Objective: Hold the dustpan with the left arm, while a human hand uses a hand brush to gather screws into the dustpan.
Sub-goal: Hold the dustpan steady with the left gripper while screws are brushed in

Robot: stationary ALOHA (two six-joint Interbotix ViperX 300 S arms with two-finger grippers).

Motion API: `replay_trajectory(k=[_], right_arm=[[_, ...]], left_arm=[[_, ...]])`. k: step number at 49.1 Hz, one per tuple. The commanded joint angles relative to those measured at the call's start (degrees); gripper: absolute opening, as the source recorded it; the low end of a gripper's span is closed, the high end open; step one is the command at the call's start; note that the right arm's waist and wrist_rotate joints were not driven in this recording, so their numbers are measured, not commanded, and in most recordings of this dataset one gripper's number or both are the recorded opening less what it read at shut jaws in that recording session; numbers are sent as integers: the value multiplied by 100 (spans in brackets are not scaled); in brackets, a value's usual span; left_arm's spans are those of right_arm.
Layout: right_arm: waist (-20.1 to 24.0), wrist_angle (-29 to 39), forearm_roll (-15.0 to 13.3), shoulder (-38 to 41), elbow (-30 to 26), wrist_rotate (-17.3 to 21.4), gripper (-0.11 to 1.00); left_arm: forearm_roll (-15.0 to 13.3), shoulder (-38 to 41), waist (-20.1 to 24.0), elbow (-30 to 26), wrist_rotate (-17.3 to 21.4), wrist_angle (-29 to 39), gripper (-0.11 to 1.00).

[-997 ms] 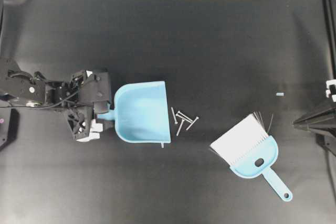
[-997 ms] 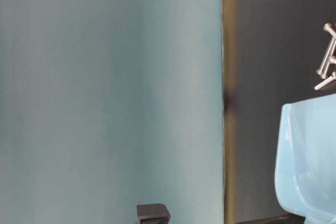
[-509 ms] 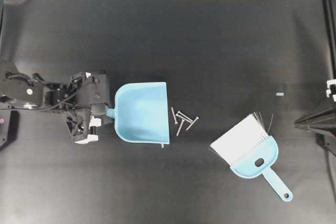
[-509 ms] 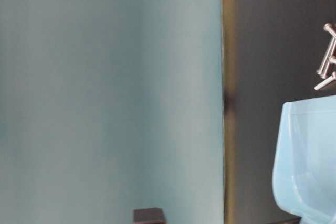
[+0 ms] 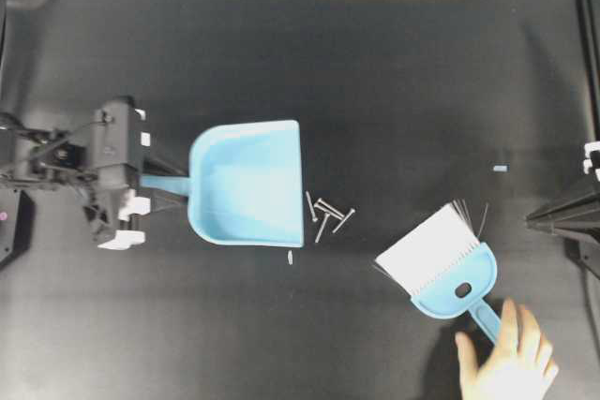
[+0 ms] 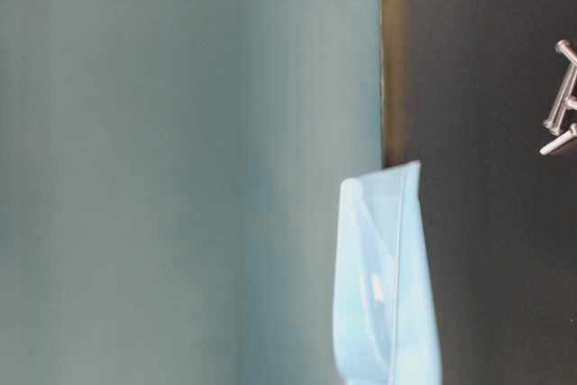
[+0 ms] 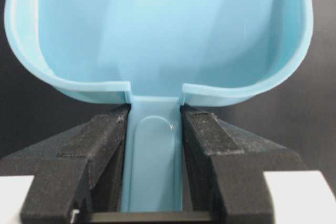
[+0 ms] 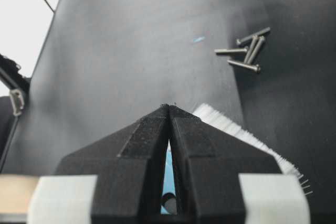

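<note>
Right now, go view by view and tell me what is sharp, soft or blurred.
Overhead: evenly lit, crisp screws, faint shadow beside the dustpan. Table-level: the dustpan is a soft, out-of-focus pale shape; the background screws are sharper. Left wrist: sharp, with soft glare on the handle. Right wrist: blown-out white at the top left corner.

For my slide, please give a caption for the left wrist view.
Left gripper clamps the handle of the blue dustpan between its black pads.
</note>
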Motion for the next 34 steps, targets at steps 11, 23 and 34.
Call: replay_trajectory(k=[11,23,34], right_arm=[[0,-35,0,-9,-18,9,0],[0,-26,0,-18,-18,9,0],[0,-18,9,-35,-18,0,0]], left_arm=[[18,483,-18,70,26,-185,31],[26,1116,-18,62,211,-123,31],[26,1345,0,-149,299,53,31]])
